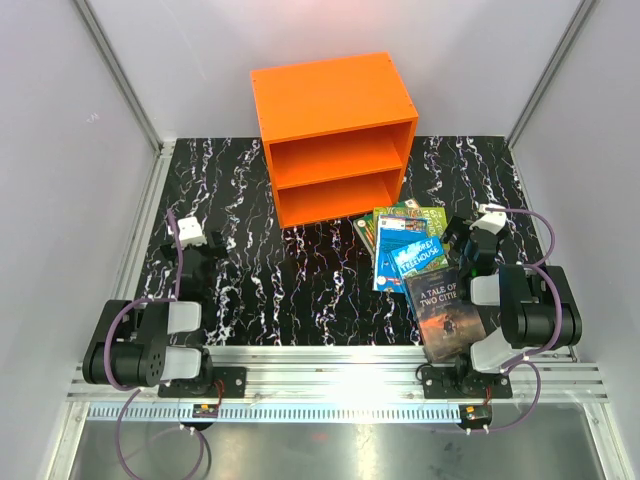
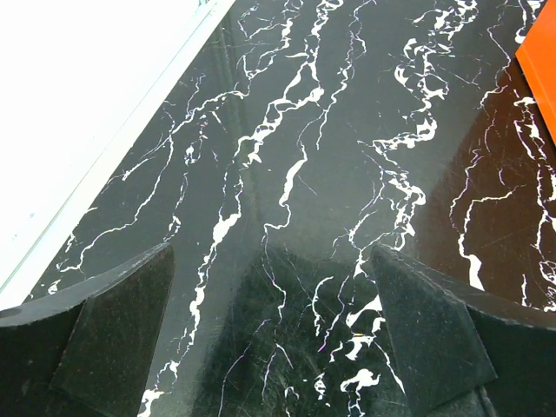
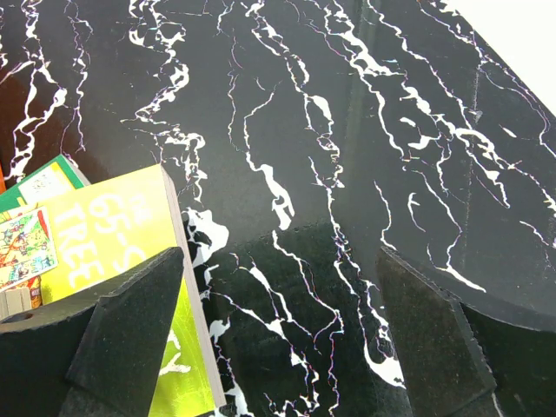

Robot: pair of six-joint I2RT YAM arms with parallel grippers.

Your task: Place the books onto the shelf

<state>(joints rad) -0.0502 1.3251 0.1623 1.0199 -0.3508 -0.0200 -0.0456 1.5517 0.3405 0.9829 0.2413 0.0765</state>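
- The left gripper (image 2: pixel 271 261) has its jaws spread wide with nothing between them. It hangs over bare black marbled table (image 2: pixel 304 130), and one orange corner of the shelf (image 2: pixel 543 69) shows at the upper right edge of its wrist view.
- The right gripper (image 3: pixel 280 256) is likewise spread wide and holds nothing. Its left finger (image 3: pixel 130 330) overlaps the corner of a yellow-green book (image 3: pixel 113 226); whether they touch cannot be told.
- That cover reads "65-S" and "TREE" in pale letters, with a cartoon strip at its left edge. A green book (image 3: pixel 43 178) peeks out from under it.
- From above, the books lie in a loose overlapping heap on the right of the table, just left of the right gripper. Nearest the arm bases is a dark book (image 1: pixel 445 312) lettered "A TALE OF TWO CITIES". Behind it is a bright blue book (image 1: pixel 410 258) reading "TREEHOUSE", with green covers behind that.
- The shelf (image 1: pixel 335 100) is bright orange and open-fronted, with one middle board. It stands at the far centre of the table, and both compartments hold nothing.
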